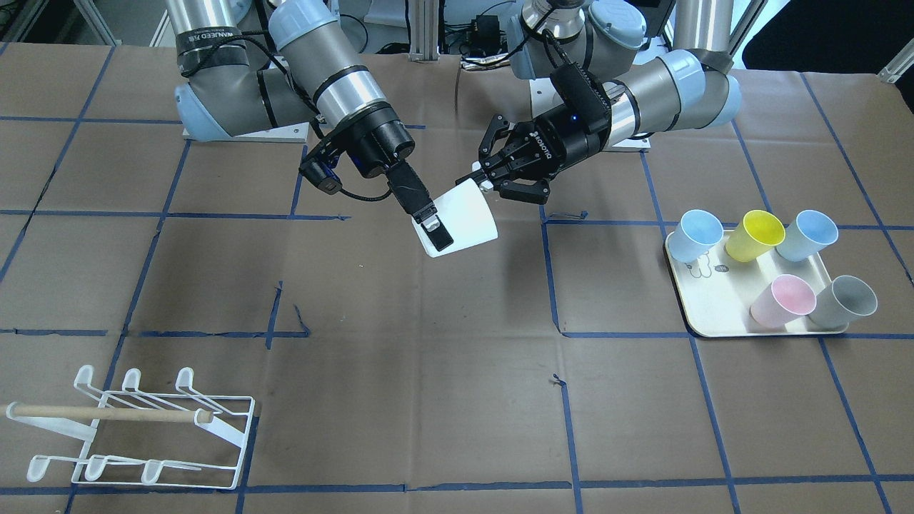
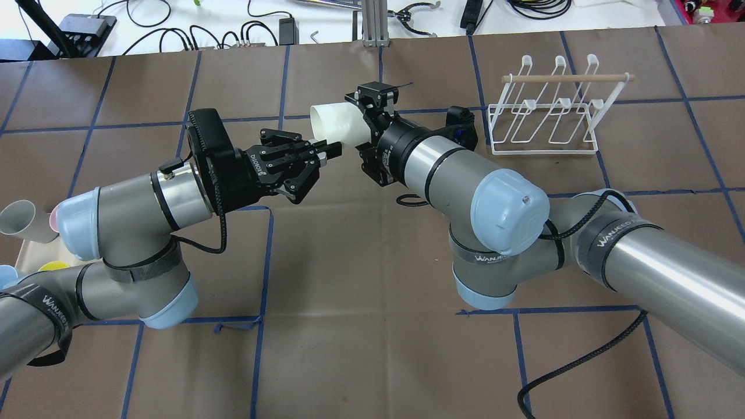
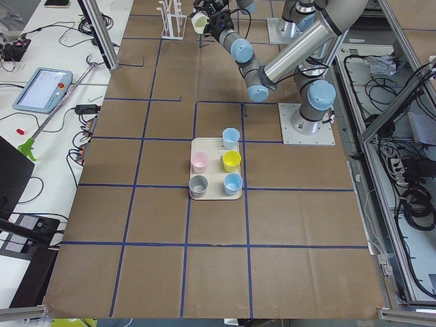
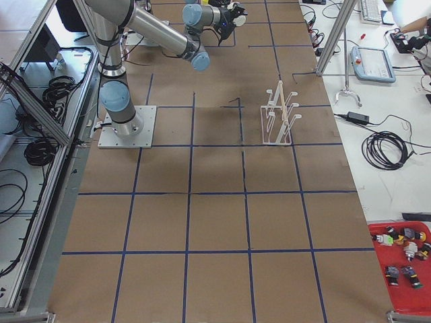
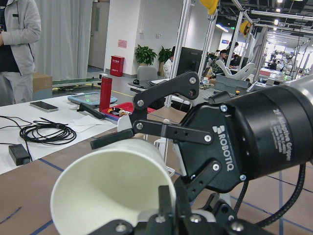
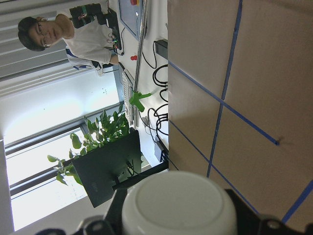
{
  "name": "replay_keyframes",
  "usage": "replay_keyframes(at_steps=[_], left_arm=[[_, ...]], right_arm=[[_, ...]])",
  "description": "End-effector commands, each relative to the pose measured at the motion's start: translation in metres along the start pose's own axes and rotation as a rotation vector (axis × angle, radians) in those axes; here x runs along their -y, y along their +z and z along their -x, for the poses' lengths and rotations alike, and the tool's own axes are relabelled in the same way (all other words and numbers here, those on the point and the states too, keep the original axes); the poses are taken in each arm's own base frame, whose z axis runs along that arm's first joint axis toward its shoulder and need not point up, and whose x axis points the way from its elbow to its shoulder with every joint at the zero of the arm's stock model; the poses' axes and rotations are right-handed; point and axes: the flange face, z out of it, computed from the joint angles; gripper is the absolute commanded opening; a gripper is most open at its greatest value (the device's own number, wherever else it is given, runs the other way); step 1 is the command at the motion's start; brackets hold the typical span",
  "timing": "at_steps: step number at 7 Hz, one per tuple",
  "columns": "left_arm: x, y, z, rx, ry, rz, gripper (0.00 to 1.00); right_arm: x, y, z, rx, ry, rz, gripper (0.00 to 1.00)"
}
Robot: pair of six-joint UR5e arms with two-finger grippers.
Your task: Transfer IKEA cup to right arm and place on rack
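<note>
The white IKEA cup (image 1: 468, 214) hangs on its side above the table's middle, between both arms. My left gripper (image 1: 480, 180) is shut on the cup's rim. In the left wrist view one finger sits inside the cup (image 5: 107, 191). My right gripper (image 1: 443, 230) is shut on the cup from its base end, one finger (image 1: 435, 230) lying along the cup's wall, the other hidden behind it. The right wrist view shows the cup's base (image 6: 178, 205) close up. From overhead, the cup (image 2: 337, 123) lies between the left gripper (image 2: 332, 150) and the right gripper (image 2: 356, 125). The white wire rack (image 2: 547, 110) stands empty.
A cream tray (image 1: 714, 300) on my left side carries several coloured cups standing upright. The rack (image 1: 143, 428) stands on my right side near the table's far edge. A person (image 5: 19, 44) stands beyond the table. A red bin (image 4: 404, 269) of small parts sits off the table.
</note>
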Motion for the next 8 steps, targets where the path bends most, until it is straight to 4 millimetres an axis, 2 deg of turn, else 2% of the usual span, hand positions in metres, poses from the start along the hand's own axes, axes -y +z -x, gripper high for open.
replay_keyframes(at_steps=[1, 2, 4, 5, 6, 7, 8], left_arm=[[0.004, -0.002, 0.002, 0.016, -0.054, -0.002, 0.92], [0.005, -0.004, 0.004, 0.024, -0.06, -0.003, 0.99], [0.009, -0.013, 0.02, 0.111, -0.053, 0.009, 0.99], [0.012, -0.042, 0.043, 0.198, -0.059, -0.009, 0.99], [0.01, -0.073, 0.067, 0.267, -0.08, -0.031, 1.0], [0.016, -0.082, 0.078, 0.305, -0.102, -0.036, 1.0], [0.024, -0.087, 0.098, 0.412, -0.194, -0.028, 1.0]], right_arm=[[0.001, 0.0, 0.0, 0.0, 0.001, -0.002, 0.42], [0.001, 0.0, 0.0, 0.0, -0.001, -0.002, 0.41], [0.002, 0.002, 0.001, 0.0, 0.0, -0.001, 0.36], [0.006, 0.004, 0.006, 0.009, -0.006, -0.007, 0.36], [0.017, 0.01, 0.006, 0.006, -0.053, -0.027, 0.3], [0.04, 0.013, 0.016, 0.022, -0.117, -0.064, 0.23], [0.068, 0.01, 0.035, 0.054, -0.181, -0.116, 0.22]])
